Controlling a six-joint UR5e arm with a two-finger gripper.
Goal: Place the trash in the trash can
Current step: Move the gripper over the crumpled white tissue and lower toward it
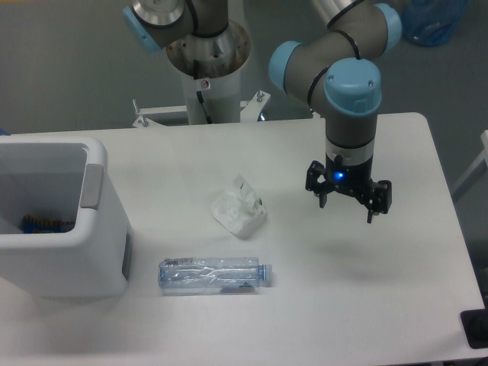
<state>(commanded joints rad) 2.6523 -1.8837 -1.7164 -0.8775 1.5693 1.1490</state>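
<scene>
A crumpled whitish plastic wrapper (239, 207) with a small green mark lies near the middle of the table. A crushed clear bottle (215, 274) with a bluish neck ring lies on its side below it, neck pointing right. The large white trash can (91, 229) stands at the left edge, with a grey handle panel on its right wall and something dark inside. My gripper (348, 206) hovers right of the wrapper, above the table, with its fingers spread open and nothing between them.
The arm's base column (207, 76) rises behind the table's far edge. A black object (476, 329) sits at the table's bottom right corner. The table's right edge (450, 206) runs close to the gripper.
</scene>
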